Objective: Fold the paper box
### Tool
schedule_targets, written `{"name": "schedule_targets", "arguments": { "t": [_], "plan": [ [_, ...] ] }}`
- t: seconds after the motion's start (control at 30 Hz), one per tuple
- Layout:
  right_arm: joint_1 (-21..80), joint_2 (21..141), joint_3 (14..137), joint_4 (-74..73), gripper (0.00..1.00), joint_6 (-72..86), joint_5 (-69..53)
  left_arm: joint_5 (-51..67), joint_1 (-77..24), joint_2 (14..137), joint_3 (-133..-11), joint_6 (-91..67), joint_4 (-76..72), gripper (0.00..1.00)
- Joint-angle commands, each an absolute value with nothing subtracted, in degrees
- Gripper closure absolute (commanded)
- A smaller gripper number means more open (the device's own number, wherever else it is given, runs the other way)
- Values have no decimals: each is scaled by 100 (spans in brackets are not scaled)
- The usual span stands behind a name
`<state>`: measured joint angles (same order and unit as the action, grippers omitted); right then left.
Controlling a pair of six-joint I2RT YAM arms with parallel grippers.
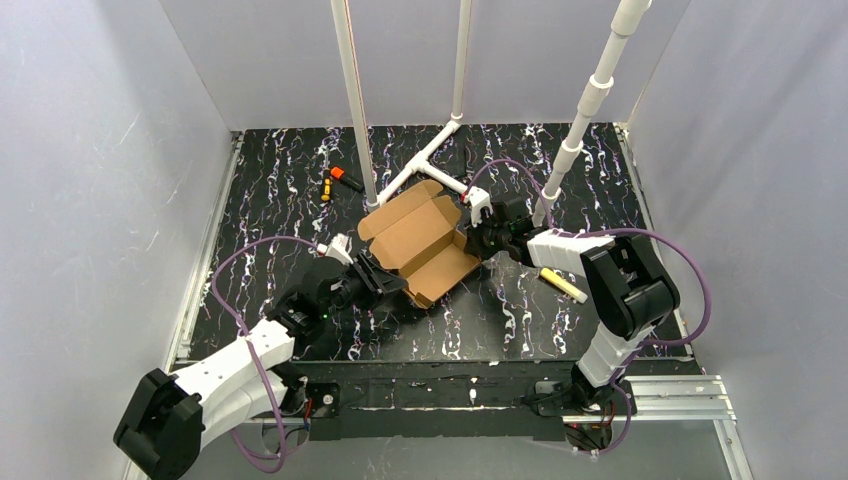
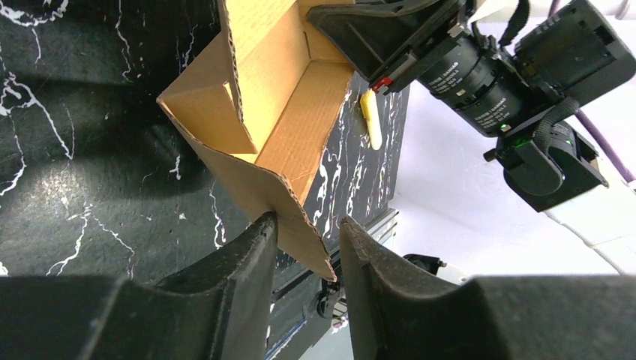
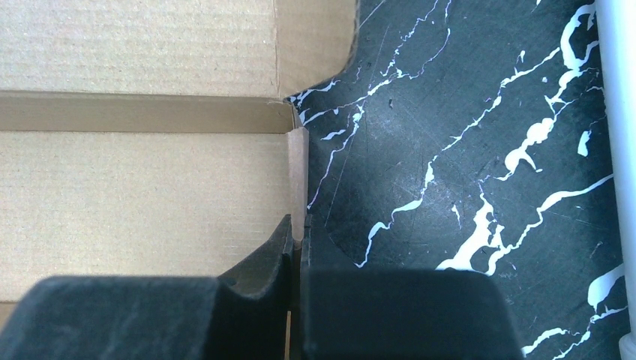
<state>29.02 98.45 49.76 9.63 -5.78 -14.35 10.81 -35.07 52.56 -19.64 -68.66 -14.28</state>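
Cardboard, top view: the paper box [image 1: 418,240] lay half folded and open-topped at the middle of the black marbled table [image 1: 270,200], its lid flap spread rearward.
Left arm, top view: the left gripper [image 1: 385,283] covered the box's near-left corner; its jaws were too dark to read there.
Right arm, top view: the right gripper [image 1: 474,240] met the box's right end wall, with the contact hidden under the wrist.
Clutter, top view: white pipes [image 1: 352,100] rose behind the box; a yellow stick [image 1: 562,285] lay beside the right arm; orange-and-red bits [image 1: 336,180] were too small to identify.
Left wrist view: the fingers [image 2: 240,262] stood apart astride the box's lower corner edge. The cardboard touched one finger and a gap showed at the other, so it was not clamped.
Cut off, left wrist view: the box's top ran out of frame, and the right arm's black wrist covered its far end.
Right wrist view: the jaws were pinched together on the box's thin end wall, and the gripper's own body hid the wall's lower part.
Cut off, right wrist view: the box ran off the left and top edges.
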Motion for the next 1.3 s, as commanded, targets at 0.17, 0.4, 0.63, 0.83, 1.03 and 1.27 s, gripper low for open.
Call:
{"name": "schedule_targets", "arguments": {
  "t": [0.17,0.4,0.63,0.83,1.03,1.27],
  "plan": [
    [2982,10098,5102,857,92,-559,-1543,870,-3536,5160,-1755,-7005,-2114,73],
    [2988,10164,5141,802,92,-589,-1569,935,-3533,5205,-1569,-6997,-2493,100],
    [2988,10159,5142,795,92,-602,-1549,1032,-3533,5342,-1398,-6930,-2787,100],
    [2988,10178,5159,776,92,-609,-1561,1048,-3533,5415,-1207,-6955,-3321,81],
    [2988,10187,5168,756,92,-623,-1573,1041,-3533,5731,-1119,-7021,-3670,100],
    [2988,10195,5185,738,92,-633,-1582,1037,-3533,5953,-1087,-7014,-3893,82]
  ]
}}
